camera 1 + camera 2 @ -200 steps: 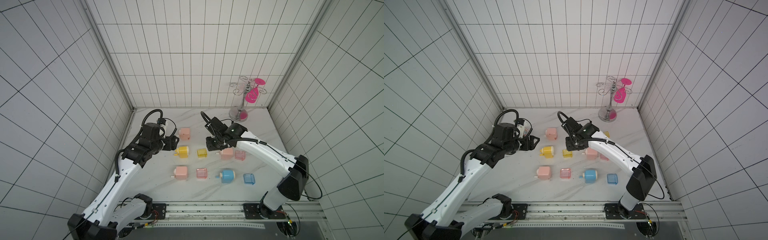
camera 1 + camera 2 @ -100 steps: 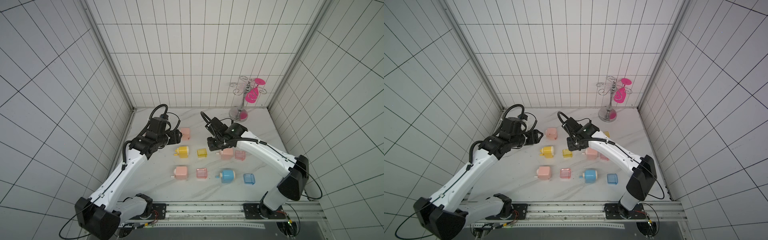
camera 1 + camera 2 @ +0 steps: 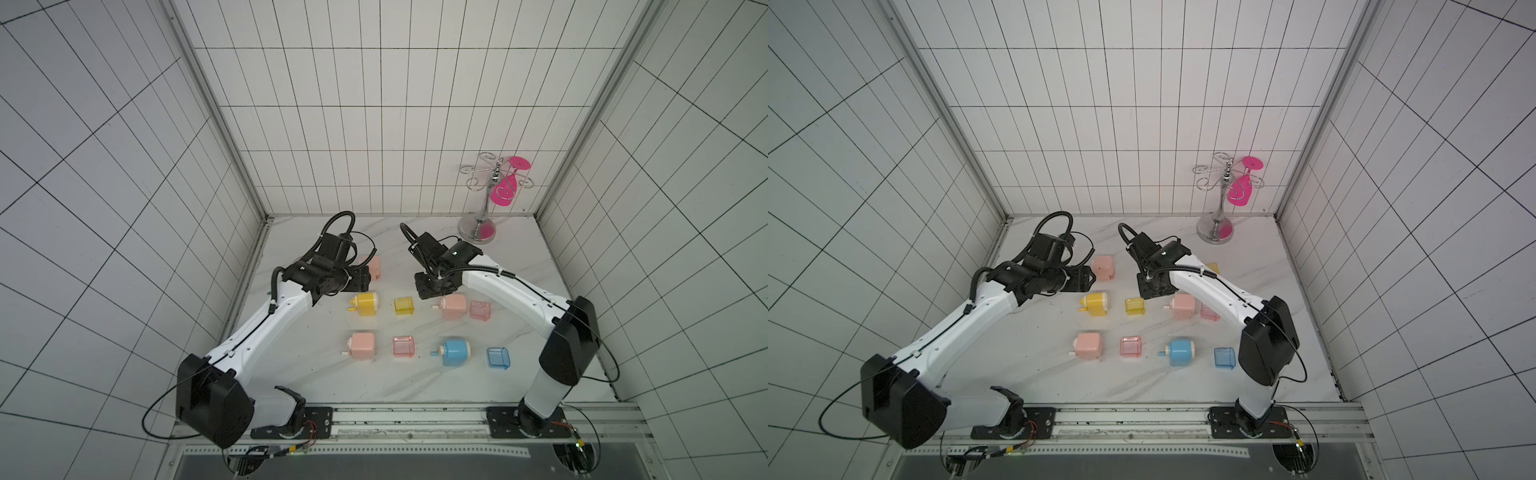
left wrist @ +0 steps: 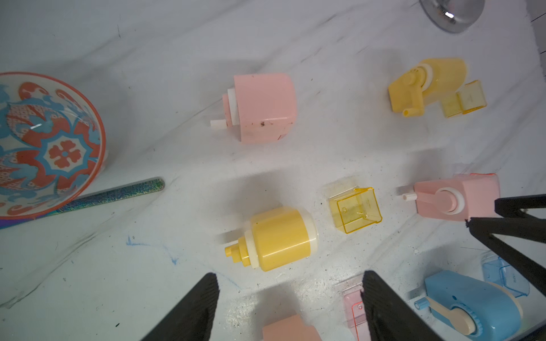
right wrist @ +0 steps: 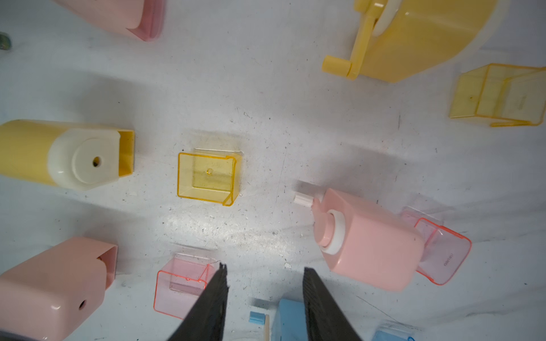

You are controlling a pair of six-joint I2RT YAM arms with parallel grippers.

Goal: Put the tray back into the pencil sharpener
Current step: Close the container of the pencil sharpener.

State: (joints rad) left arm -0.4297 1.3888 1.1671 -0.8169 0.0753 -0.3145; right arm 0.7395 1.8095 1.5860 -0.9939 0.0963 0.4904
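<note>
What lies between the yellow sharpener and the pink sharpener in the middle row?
The clear yellow tray, apart from both the yellow sharpener and the pink sharpener; seen in both top views and the right wrist view.

Both arms same build: left arm (image 3: pixel 266 328) and right arm (image 3: pixel 513 291) have white link shells, bulky black joint housings (image 3: pixel 569 347), and small dark screws (image 3: pixel 249 337) dotted along the white. Wrist sections all black and boxy. Black corrugated hose (image 3: pixel 344 213) loops off each wrist. Green LED (image 3: pixel 456 252) lit on right wrist. On left pincer (image 4: pixel 289 274) and right pincer (image 5: pixel 265 267): black wedge fingers (image 5: pixel 212 301), fine ribbed faces. Black base plates (image 3: pixel 498 422) sit on a silver aluminium rail (image 3: pixel 415 415).
</note>
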